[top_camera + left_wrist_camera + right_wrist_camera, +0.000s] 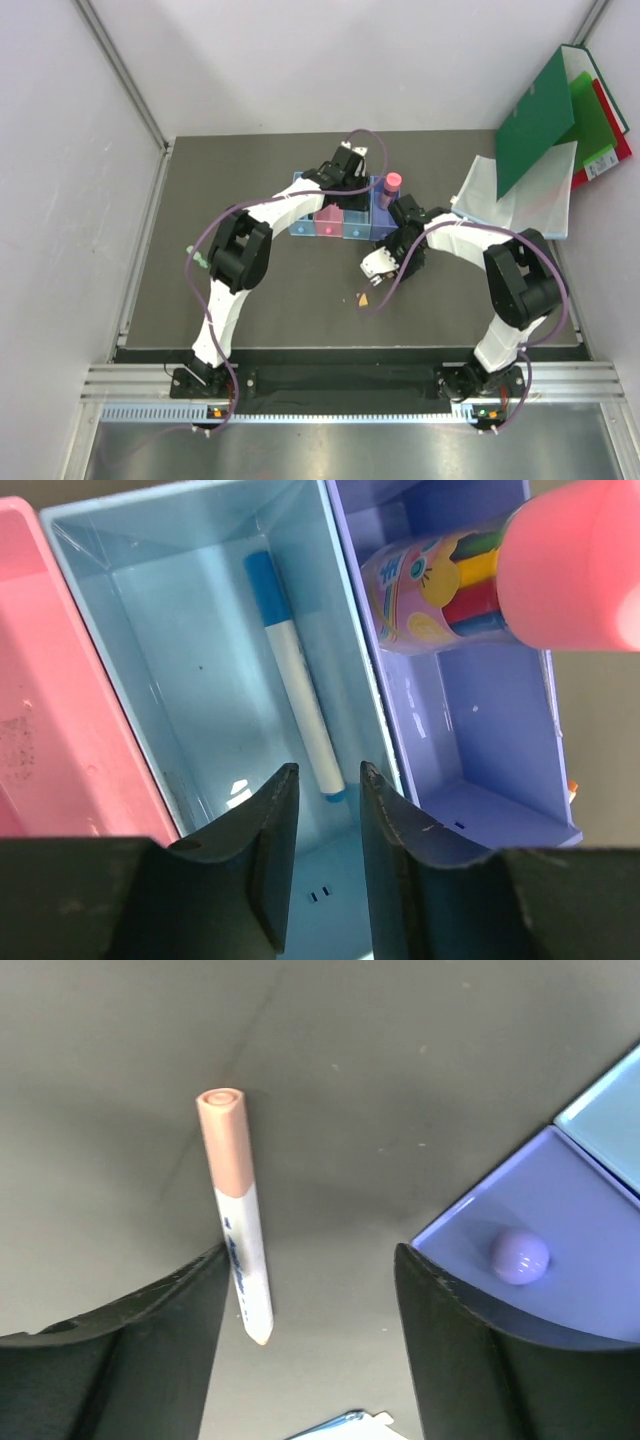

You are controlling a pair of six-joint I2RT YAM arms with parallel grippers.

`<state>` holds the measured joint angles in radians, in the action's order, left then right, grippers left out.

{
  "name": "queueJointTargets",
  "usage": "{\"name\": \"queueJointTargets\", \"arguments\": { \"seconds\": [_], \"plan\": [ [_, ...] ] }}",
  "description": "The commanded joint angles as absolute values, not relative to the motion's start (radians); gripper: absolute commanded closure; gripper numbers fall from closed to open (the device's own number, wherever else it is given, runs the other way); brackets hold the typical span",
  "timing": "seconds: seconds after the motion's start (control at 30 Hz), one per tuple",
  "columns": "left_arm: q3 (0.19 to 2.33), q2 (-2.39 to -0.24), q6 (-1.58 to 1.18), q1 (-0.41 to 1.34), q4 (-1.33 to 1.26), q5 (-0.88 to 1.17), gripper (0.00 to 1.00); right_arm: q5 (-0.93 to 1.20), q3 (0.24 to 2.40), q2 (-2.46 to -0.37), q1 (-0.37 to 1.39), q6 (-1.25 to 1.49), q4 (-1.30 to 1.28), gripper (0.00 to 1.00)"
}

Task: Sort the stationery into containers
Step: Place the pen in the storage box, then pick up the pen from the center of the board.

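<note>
on the dark counter (300, 315), a green folder (535, 125) and red folder (610, 108) lean over white sheets (505, 205) at the far right corner. the containers (300, 222) sit centre, toward the far edge. the left fingers (275, 860), slightly parted and empty, hang over the light blue bin (180, 680) holding the white-blue pen (300, 695); the pink-capped tube (570, 560) stands in the purple bin (490, 740) beside it. the right fingers (455, 1340) spread wide around the pinkish pen (238, 1230), unclamped. the tiny orange block (363, 298) lies nearer the near edge.
</note>
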<state>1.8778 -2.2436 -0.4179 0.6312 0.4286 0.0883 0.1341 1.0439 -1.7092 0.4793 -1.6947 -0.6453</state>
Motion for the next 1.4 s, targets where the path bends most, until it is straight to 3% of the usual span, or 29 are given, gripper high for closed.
{"name": "queueJointTargets", "arguments": {
  "seconds": [0.0,0.2,0.4,0.8,1.0,1.17,1.37],
  "plan": [
    [1.865,-2.177,-0.417,0.630,0.429,0.094,0.62,0.169,1.065,-1.735,0.468,-1.755,-0.733,0.37],
    [1.865,-2.120,-0.416,0.614,0.437,0.104,0.62,0.158,1.062,-1.740,0.479,-1.773,-0.795,0.46],
    [1.876,-2.037,-0.402,0.560,0.448,0.118,0.62,0.141,1.043,-1.738,0.494,-1.755,-0.818,0.67],
    [1.815,-1.824,-0.284,0.393,0.508,0.146,0.61,0.123,1.040,-1.764,0.509,-1.713,-0.839,0.72],
    [1.787,-1.723,-0.223,0.316,0.517,0.161,0.61,0.118,1.055,-1.784,0.529,-1.660,-0.815,1.00],
    [1.732,-1.620,-0.160,0.269,0.525,0.147,0.62,0.138,1.094,-1.738,0.549,-1.551,-0.795,1.00],
    [1.573,-1.485,-0.077,0.238,0.555,0.020,0.72,0.163,1.209,-1.657,0.561,-1.269,-0.813,1.00]
  ]
}}
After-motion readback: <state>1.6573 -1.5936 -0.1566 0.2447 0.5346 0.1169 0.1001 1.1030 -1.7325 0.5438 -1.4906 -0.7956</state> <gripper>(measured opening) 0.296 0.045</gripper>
